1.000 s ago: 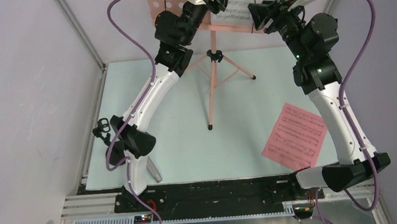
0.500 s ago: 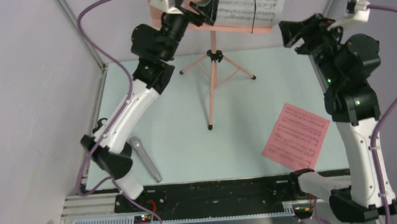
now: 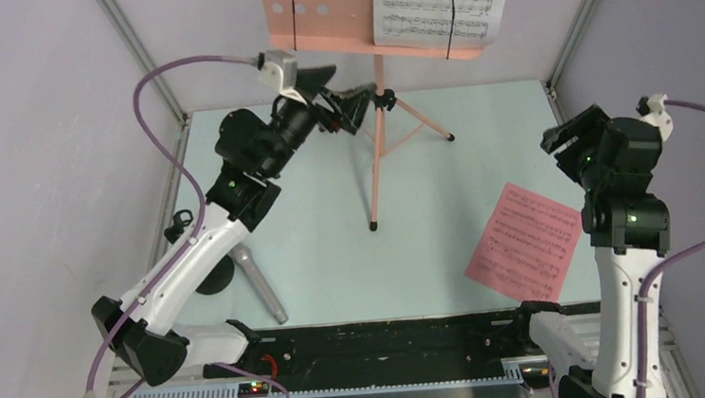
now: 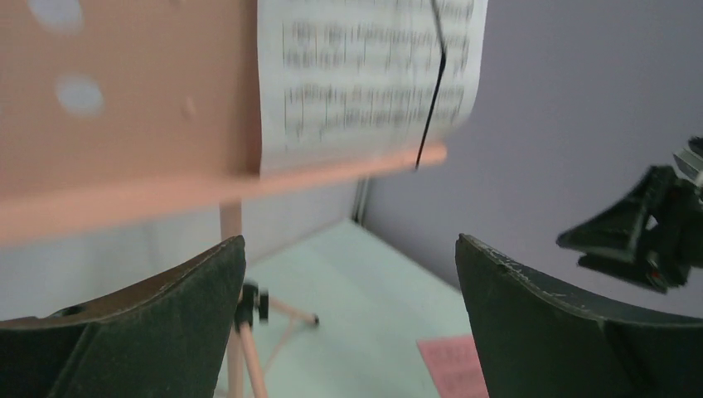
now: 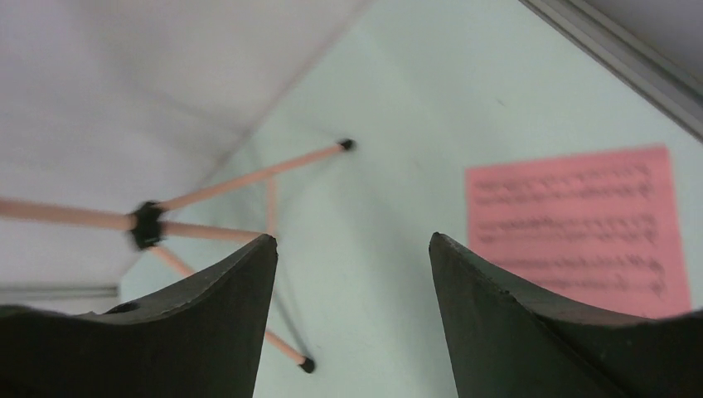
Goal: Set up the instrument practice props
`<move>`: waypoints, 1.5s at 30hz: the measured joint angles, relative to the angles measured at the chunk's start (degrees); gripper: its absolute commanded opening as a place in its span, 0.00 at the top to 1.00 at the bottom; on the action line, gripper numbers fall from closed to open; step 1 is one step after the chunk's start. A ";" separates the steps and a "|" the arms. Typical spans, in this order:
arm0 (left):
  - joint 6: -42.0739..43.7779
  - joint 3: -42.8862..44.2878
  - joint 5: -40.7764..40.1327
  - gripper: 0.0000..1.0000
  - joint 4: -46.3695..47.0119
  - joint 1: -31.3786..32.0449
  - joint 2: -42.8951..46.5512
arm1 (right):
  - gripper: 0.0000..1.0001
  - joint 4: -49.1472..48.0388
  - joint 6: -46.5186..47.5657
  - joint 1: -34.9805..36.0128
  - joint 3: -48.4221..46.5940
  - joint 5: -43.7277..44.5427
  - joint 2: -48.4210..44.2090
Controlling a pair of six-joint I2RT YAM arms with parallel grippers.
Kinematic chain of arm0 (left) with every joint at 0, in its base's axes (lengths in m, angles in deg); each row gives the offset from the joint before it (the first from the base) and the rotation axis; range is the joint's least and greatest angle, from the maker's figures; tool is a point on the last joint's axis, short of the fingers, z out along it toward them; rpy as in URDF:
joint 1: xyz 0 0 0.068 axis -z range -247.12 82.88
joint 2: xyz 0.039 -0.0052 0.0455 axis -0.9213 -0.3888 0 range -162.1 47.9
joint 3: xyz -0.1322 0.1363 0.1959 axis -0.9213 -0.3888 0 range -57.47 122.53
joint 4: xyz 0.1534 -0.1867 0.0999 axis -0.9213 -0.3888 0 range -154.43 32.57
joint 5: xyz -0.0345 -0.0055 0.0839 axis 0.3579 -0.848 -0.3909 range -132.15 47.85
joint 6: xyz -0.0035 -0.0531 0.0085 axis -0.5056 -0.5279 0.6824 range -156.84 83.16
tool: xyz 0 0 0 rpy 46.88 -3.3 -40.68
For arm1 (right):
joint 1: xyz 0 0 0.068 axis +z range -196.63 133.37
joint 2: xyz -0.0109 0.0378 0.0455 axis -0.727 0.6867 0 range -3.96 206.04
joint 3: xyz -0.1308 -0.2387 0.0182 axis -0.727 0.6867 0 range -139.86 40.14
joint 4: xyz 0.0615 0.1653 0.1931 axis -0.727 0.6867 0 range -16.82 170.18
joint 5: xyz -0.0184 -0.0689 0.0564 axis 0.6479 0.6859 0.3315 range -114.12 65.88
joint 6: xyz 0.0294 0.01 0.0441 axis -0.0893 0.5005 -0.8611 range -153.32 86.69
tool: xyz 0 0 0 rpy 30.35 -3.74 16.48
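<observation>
The salmon-pink music stand (image 3: 377, 149) stands at the back centre, its perforated desk (image 3: 314, 2) holding a white sheet-music page (image 3: 438, 2). A pink page (image 3: 525, 240) lies flat on the mat at the right. The grey microphone (image 3: 258, 284) lies at the front left beside the black round-based mic stand (image 3: 210, 279), partly hidden by my left arm. My left gripper (image 3: 346, 104) is open and empty, just left of the stand's pole below the desk. My right gripper (image 3: 572, 134) is open and empty above the right edge, near the pink page (image 5: 580, 224).
Grey walls and aluminium frame posts (image 3: 142, 54) enclose the pale green mat (image 3: 333, 239). The stand's tripod legs (image 5: 249, 178) spread over the back middle of the mat. A black rail (image 3: 378, 335) runs along the near edge.
Both arms have pulled back and down from the stand's desk. The left gripper dropped to beside the pole; the right gripper swung right and toward the front. The white page stays on the desk.
</observation>
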 measured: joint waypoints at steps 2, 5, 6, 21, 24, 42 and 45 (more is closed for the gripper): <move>-0.66 -3.93 0.07 0.00 -3.28 0.28 1.92 | 0.24 0.92 -0.98 -2.40 5.05 1.05 -0.24; -1.55 -7.34 0.22 0.00 -9.29 0.68 4.13 | 0.20 0.72 -1.86 -7.34 13.60 1.18 1.33; -1.73 -7.96 0.28 0.00 -11.58 0.70 4.81 | 0.19 0.26 -2.14 -8.63 15.87 1.31 2.27; -5.97 -16.22 4.87 0.01 -21.75 1.33 8.28 | 0.12 -6.71 -3.26 -17.00 22.84 6.71 29.83; -5.97 -17.11 5.31 0.01 -22.12 1.44 7.61 | 0.14 -7.34 -2.73 -17.59 23.52 8.96 34.12; -3.26 -17.53 5.70 0.00 -22.34 1.51 7.08 | 0.19 -16.61 16.63 -20.37 26.73 2.91 42.07; -2.27 -17.79 5.18 0.00 -22.34 1.51 7.13 | 0.19 -16.83 17.90 -20.41 26.73 2.73 42.01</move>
